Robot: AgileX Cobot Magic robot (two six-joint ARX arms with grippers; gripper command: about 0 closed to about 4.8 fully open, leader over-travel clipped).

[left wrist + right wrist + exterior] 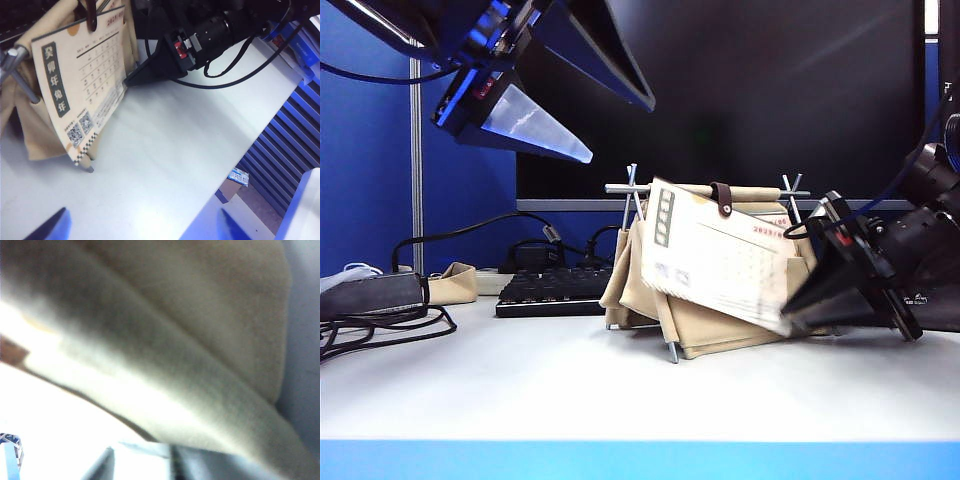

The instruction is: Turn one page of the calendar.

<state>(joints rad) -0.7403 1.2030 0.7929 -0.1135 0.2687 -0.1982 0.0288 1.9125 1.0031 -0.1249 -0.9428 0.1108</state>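
The calendar (720, 335) stands mid-table, a beige fabric tent on thin metal rods with a brown strap (722, 198) at the top. Its front page (720, 260), white with a date grid and a dark strip of characters, hangs askew with its lower right corner lifted off the fabric. My right gripper (788, 312) is at that corner. In the blurred right wrist view its fingers (105, 465) stand a little apart with the white page (50, 430) between them and the stand's fabric (200, 340) close behind. My left gripper (620, 130) hovers high at the upper left, open and empty (142, 220).
A black keyboard (555, 290) lies behind the calendar at the left, under a dark monitor (770, 100). Cables (380, 325) and a grey power brick (370, 293) sit at the far left. The table's blue front edge (640, 460) runs across the near side.
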